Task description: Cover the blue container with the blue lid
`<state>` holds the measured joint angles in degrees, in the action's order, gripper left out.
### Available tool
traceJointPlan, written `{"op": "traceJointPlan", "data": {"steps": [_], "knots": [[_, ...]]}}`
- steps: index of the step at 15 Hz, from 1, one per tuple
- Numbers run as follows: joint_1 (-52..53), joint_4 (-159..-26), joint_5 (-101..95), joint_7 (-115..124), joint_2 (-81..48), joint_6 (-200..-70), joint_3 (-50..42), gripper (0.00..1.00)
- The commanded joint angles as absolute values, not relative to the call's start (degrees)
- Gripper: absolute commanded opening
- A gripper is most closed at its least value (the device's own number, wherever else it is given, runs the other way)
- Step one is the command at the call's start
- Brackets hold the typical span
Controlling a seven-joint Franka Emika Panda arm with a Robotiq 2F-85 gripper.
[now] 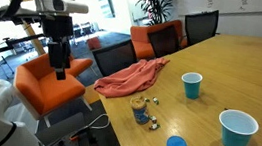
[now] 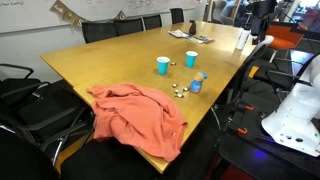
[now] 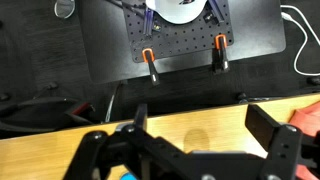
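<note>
Nothing done yet: blue lid (image 1: pixel 176 145) lies on worktop (image 1: pixel 243 67), apart from uncovered blue container (image 1: pixel 142 111). My end effector (image 1: pixel 60 70) hangs open and empty, so grasp and placing are left.

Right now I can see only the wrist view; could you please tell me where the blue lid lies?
Observer: The blue lid lies flat on the table, apart from the container, not on it.
Operator: Thank you; what stands near the lid?
Observer: A large teal cup stands upright on one side of it, the container on the other.
Operator: Is there another cup?
Observer: Yes, a smaller teal cup stands upright farther in on the table, touching nothing.
</note>
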<state>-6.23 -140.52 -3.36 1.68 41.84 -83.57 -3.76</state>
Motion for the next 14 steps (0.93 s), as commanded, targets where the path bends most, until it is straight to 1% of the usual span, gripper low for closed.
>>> {"op": "traceJointPlan", "data": {"steps": [1, 2, 5, 8, 11, 14], "knots": [[-6.0, -140.4, -3.5, 1.8, 41.8, -83.5, -4.0, 1.0], [-6.0, -140.4, -3.5, 1.8, 41.8, -83.5, -4.0, 1.0], [-7.4, -141.9, -5.7, 6.0, 39.7, -91.4, -2.8, 1.0], [-8.9, -143.9, -8.4, 10.9, 35.1, -104.2, -3.1, 1.0], [-11.7, -145.8, -11.6, 16.1, 27.0, -119.4, -3.6, 1.0], [-13.9, -145.4, -11.9, 16.9, 17.9, -131.2, -5.9, 1.0]]}}
